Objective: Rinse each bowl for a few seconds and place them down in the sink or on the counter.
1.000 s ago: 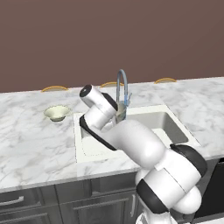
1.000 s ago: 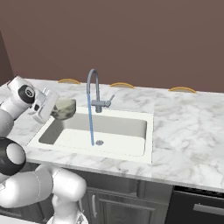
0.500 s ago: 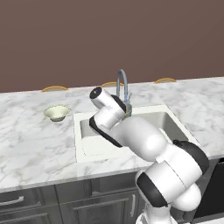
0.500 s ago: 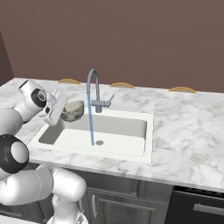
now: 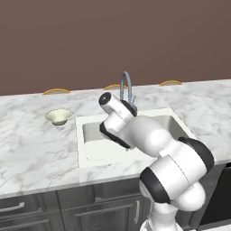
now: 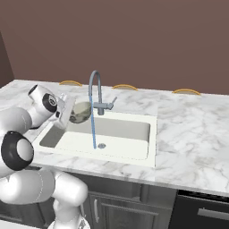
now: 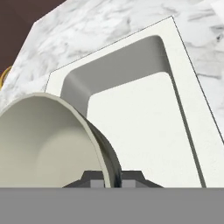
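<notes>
Gripper (image 7: 112,178) clamped on grey bowl (image 6: 80,112) rim, held over sink (image 6: 134,154) left side, just short of running stream (image 6: 93,129). Risk: thin rim grip slipping under water. Cream bowl (image 5: 58,116) waits on counter (image 5: 36,149).

A dark brown wall (image 6: 134,40) is seen behind, three orange arcs (image 6: 125,86) are lined along its foot, and dark grey cabinets (image 5: 67,210) are set below.
</notes>
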